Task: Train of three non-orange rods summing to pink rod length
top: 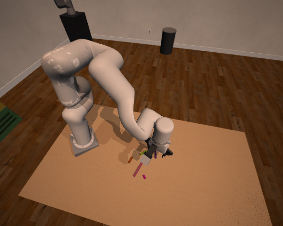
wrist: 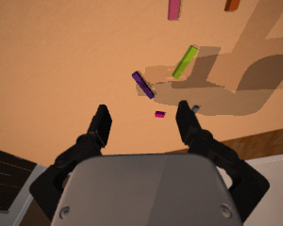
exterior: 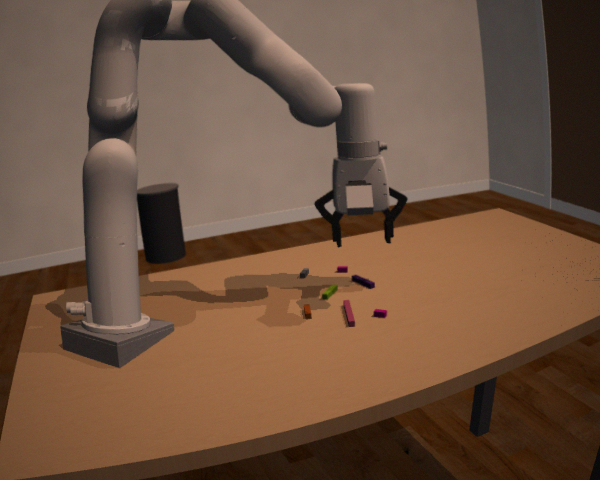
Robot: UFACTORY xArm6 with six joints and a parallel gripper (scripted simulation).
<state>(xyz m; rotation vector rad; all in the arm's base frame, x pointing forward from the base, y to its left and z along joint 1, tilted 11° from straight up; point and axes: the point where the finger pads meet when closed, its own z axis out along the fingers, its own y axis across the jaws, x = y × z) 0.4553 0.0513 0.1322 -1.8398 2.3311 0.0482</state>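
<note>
Top view: a tan table [top: 210,170] on dark wood flooring, pale walls behind, with a black cylinder [top: 167,40] and a black pedestal [top: 75,25] standing at the far wall. Wide bare board to the right and near side of the rods. Pink rod [top: 137,169] lying flat near the table's middle, long axis running from near-left to far-right. Magenta rod [top: 144,176] just right of its near end, apart from it; orange rod [top: 130,159] to the left; lime rod [top: 143,152] and purple rod [top: 155,154] partly hidden under the wrist.

Exterior view: gripper [exterior: 361,238] hanging well above the table, fingers spread wide, nothing between them. Below, all rods flat and apart from one another: grey rod [exterior: 304,272] farthest left, a second magenta rod [exterior: 341,268] far, purple slanting right, lime angled in the arm's shadow, orange near-left, pink pointing roughly toward the viewer. Table's near edge and right half well away from the cluster.

Wrist view: black fingertips apart over the tabletop, wood floor showing beyond its edge low in the view. Small magenta piece between them on the surface below; purple and lime rods beyond, angled opposite ways.
</note>
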